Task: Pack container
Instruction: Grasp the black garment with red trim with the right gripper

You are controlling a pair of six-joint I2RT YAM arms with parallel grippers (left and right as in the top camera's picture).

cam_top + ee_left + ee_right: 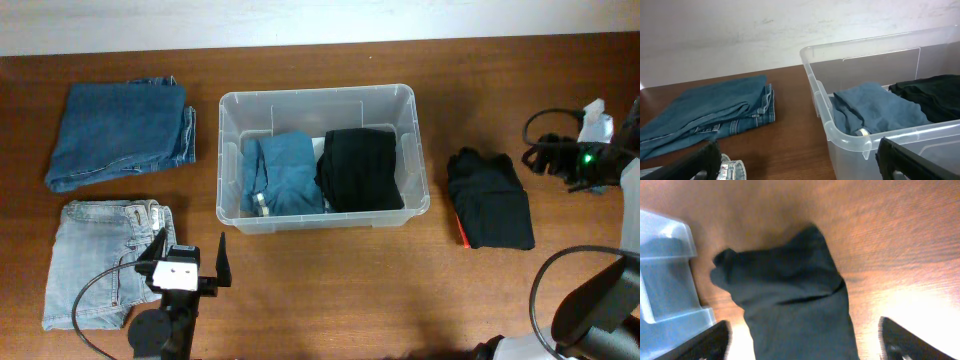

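The clear plastic container stands mid-table. It holds a folded blue garment on the left and a folded black garment on the right. Both also show in the left wrist view, the blue garment and the black garment behind the container's rim. My left gripper is open and empty, over the table just in front of the container's left corner. My right gripper is open, near another black folded garment lying right of the container.
Folded dark blue jeans lie at the back left. Light faded jeans lie at the front left, beside my left gripper. Cables and my right gripper with a green light sit at the far right.
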